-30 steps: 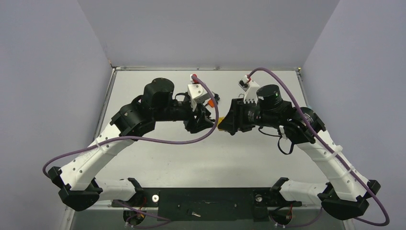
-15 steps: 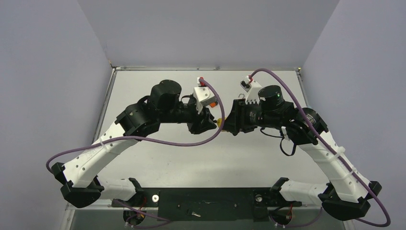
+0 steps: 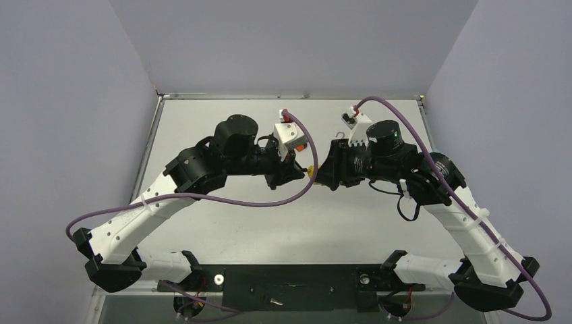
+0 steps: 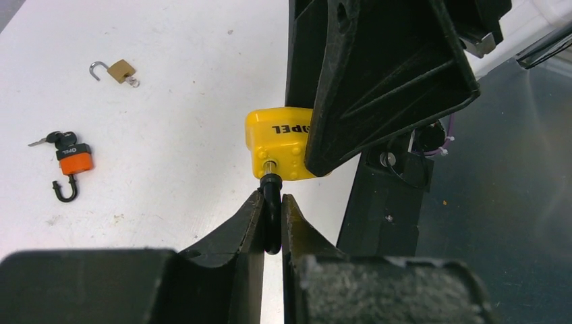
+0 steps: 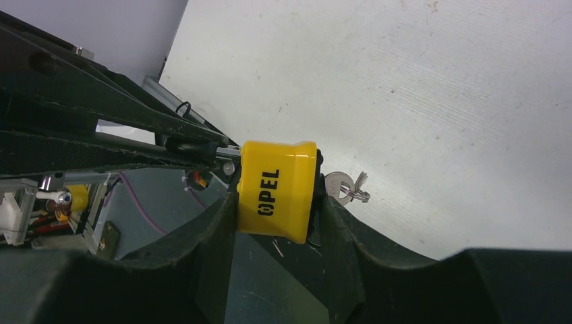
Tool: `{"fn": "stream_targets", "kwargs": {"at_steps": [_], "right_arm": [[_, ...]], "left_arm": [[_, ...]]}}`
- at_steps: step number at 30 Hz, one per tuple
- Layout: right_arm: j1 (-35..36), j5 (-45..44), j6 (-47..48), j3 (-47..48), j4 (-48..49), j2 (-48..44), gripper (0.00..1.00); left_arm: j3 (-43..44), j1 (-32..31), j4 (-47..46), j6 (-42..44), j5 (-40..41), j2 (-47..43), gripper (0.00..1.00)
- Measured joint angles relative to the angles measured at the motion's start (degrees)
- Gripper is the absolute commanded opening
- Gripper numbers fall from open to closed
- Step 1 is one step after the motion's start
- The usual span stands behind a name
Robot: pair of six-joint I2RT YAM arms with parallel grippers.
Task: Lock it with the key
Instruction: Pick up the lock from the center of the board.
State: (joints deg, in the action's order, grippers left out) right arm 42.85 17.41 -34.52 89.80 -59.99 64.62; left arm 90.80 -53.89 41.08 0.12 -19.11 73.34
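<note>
A yellow padlock (image 5: 276, 191) is clamped by its body between the fingers of my right gripper (image 5: 276, 202), above the table's middle. The key (image 5: 340, 185) sticks out of its far end with a small ring on it. My left gripper (image 4: 271, 202) faces it from the left and is shut on the padlock's black shackle (image 4: 271, 216). That shackle comes out of the yellow padlock (image 4: 280, 142). From above, the yellow padlock (image 3: 311, 171) shows as a small spot between the left gripper (image 3: 298, 170) and the right gripper (image 3: 324, 172).
An orange padlock (image 4: 69, 162) with an open black shackle and keys lies on the white table (image 4: 168, 101). A small brass padlock (image 4: 120, 69) with its shackle open lies farther back. Grey walls close in the table on three sides.
The left arm has shifted slightly beside the yellow padlock, and its jaws are now closed on the black shackle. The right arm has kept its grip and shifted slightly.
</note>
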Motion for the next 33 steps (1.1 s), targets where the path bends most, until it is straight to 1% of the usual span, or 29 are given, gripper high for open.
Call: {"fn": "stream_targets", "kwargs": {"at_steps": [4,6,7,8,9,10,11,12,13,14,16,20,22,23,25,27,28,30,33], "right_arm": [[0.0,-0.52,-0.11,0.0,0.15,-0.02,0.0],[0.09,-1.05,-0.07,0.0,0.2,-0.02,0.05],[0.26,-1.55,-0.02,0.0,0.35,-0.02,0.16],[0.37,-2.08,0.02,0.0,0.46,-0.02,0.33],[0.37,-2.71,0.24,-0.04,0.85,-0.02,0.41],[0.37,-3.28,0.44,-0.17,1.31,-0.09,0.53],[0.37,-4.09,0.61,-0.68,2.36,-0.31,0.59],[0.37,-4.79,0.81,-1.49,3.8,-0.68,0.68],[0.39,-5.27,0.98,-2.34,5.42,-1.2,0.72],[0.39,-5.77,1.2,-3.32,7.3,-1.92,0.8],[0.44,-6.73,2.16,-5.25,10.82,-3.56,0.86],[0.2,-8.26,5.42,-8.37,17.27,-6.51,0.91],[-2.01,-6.29,7.13,-10.58,21.33,-8.13,0.9],[-4.81,-3.19,7.48,-12.04,24.0,-9.03,0.9],[-14.73,4.42,6.56,-15.43,31.26,-10.36,0.9],[-24.13,11.74,2.47,-19.58,42.07,-10.8,0.9],[-26.97,15.15,-0.15,-21.62,48.19,-10.67,0.9],[-29.38,20.61,-4.79,-23.5,57.18,-9.49,0.89],[-28.89,27.87,-11.76,-23.69,71.1,-6.75,0.86]], "left_arm": [[-0.13,-0.09,-0.37,-1.27,1.18,0.0,0.0],[-0.28,-0.17,-0.72,-1.86,1.86,0.0,0.0],[-0.5,-0.28,-1.2,-2.47,2.54,0.0,0.0],[-0.61,-0.39,-1.57,-3.1,3.56,0.0,0.0],[-0.96,-0.52,-2.36,-4.02,4.79,-0.02,0.0],[-1.25,-0.57,-3.02,-4.59,5.7,-0.07,0.0],[-1.84,-0.63,-4.31,-5.57,6.97,-0.24,0.0],[-2.67,-0.68,-5.64,-6.54,8.26,-0.52,0.0],[-3.76,-0.66,-6.51,-7.3,10.03,-1.05,0.0],[-4.98,-0.52,-7.15,-8.15,11.67,-1.68,0.0],[-6.75,-0.15,-7.48,-9.77,14.08,-2.78,0.0],[-7.21,0.57,-7.87,-11.76,16.37,-4.04,0.0],[-6.95,2.05,-8.07,-12.85,15.67,-4.81,0.0],[-6.54,2.91,-8.0,-13.49,14.86,-5.14,0.0],[-5.29,5.29,-8.09,-14.69,12.61,-5.51,0.0],[-3.58,8.02,-8.28,-16.09,9.68,-5.62,0.0],[-2.62,9.51,-8.39,-16.79,7.8,-5.62,0.0],[-0.85,11.85,-8.81,-18.45,4.22,-5.62,0.0],[1.86,13.38,-9.9,-20.9,-0.39,-5.49,0.0]]}}
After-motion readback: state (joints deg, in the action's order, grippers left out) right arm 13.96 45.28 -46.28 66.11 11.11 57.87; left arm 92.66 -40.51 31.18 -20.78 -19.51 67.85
